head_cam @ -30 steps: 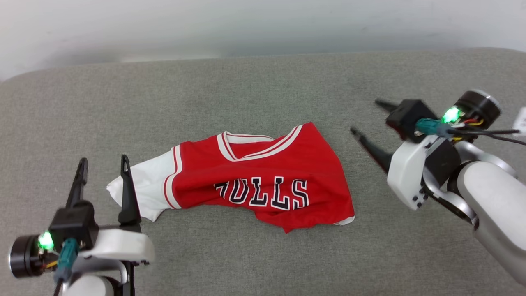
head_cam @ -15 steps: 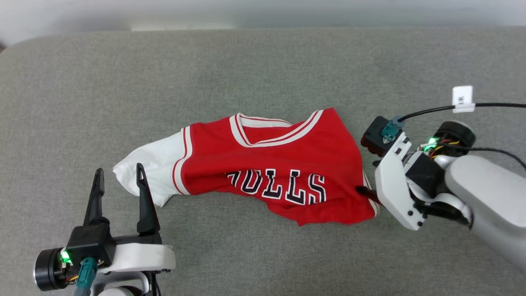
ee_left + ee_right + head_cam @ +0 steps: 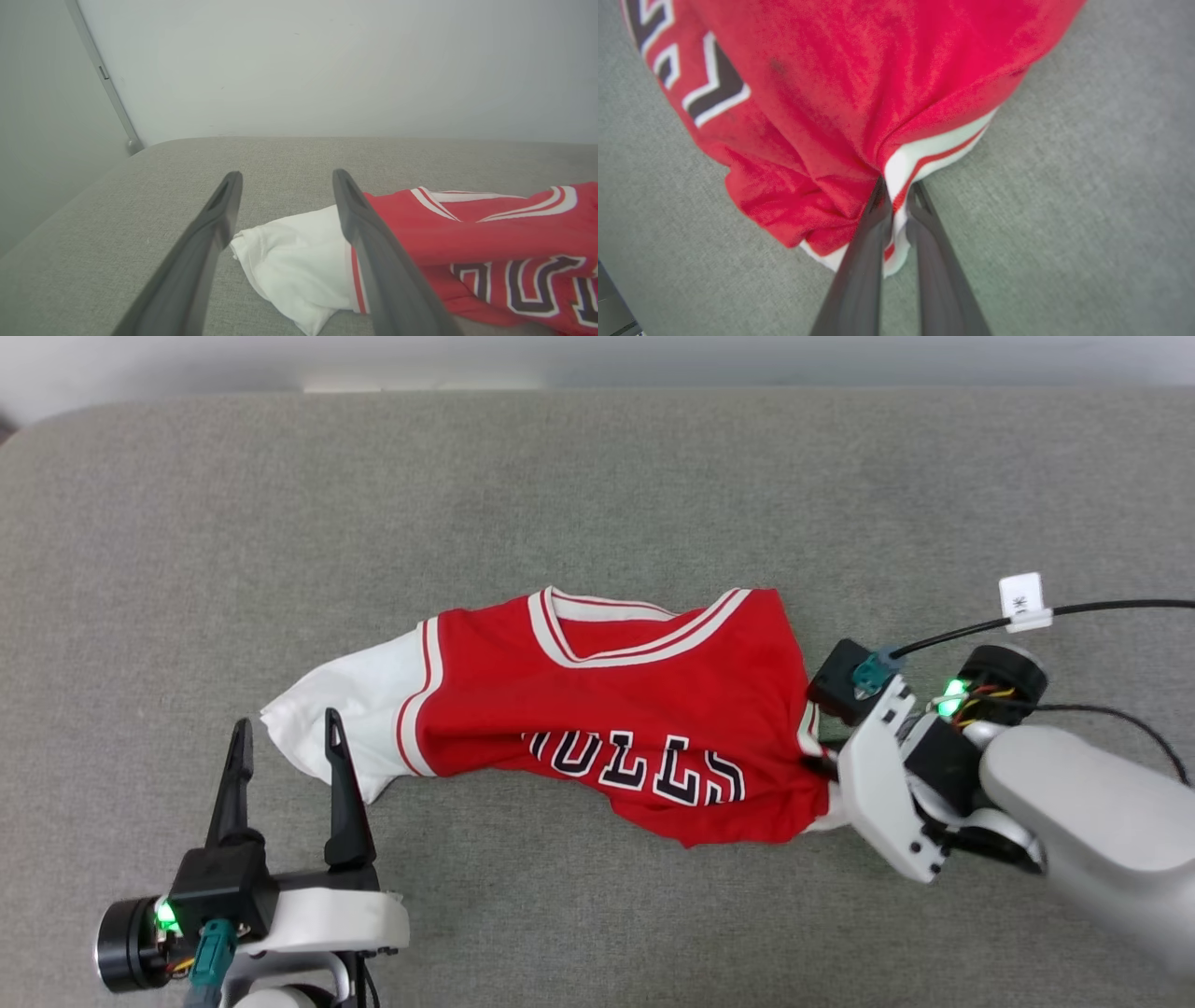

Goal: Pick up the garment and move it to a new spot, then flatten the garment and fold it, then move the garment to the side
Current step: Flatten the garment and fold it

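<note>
The right gripper (image 3: 896,198) is clamped on an edge of the garment (image 3: 635,700), perhaps a sleeve hem; the left gripper (image 3: 285,737) has its fingers apart.

A red jersey (image 3: 607,709) lies rumpled mid-way on the grey fabric desk (image 3: 597,485). The right claw (image 3: 823,767) meets its edge at 3 o'clock. The left claw (image 3: 287,721), fingers spread, sits at 8 o'clock by the white sleeve (image 3: 345,709).
</note>
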You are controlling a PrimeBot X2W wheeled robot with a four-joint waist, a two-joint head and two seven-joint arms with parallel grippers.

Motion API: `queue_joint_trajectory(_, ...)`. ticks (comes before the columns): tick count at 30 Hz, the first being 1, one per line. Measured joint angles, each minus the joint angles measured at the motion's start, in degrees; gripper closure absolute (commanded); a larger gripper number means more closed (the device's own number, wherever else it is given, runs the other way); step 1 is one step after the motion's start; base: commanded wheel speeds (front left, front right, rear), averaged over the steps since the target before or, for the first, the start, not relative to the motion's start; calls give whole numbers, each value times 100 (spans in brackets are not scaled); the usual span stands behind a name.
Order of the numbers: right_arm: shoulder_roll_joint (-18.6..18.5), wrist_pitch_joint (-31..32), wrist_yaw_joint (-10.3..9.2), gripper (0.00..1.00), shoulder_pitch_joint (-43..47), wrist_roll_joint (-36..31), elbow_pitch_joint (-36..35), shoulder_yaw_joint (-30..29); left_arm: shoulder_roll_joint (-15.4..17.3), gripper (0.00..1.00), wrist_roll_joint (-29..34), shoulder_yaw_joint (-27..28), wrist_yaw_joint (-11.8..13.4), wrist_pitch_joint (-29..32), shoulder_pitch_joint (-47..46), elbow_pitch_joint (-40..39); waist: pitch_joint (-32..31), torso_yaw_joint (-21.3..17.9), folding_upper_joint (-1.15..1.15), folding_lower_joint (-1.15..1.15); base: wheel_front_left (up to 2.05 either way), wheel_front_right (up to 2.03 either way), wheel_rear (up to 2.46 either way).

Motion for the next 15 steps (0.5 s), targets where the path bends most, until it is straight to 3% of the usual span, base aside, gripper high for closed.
queue_joint_trajectory(6,-573,-567,-2,100,-478,-129,-414,-92,-204,0,149,210,-193,0,214,32,-274,-156,0,0,0,0,0)
queue_joint_trajectory(15,-1669,-367,-1,100,-716,-27,-756,-715,-452,0,312,387,-404,0,361,-16,-305,-330,0,0,0,0,0)
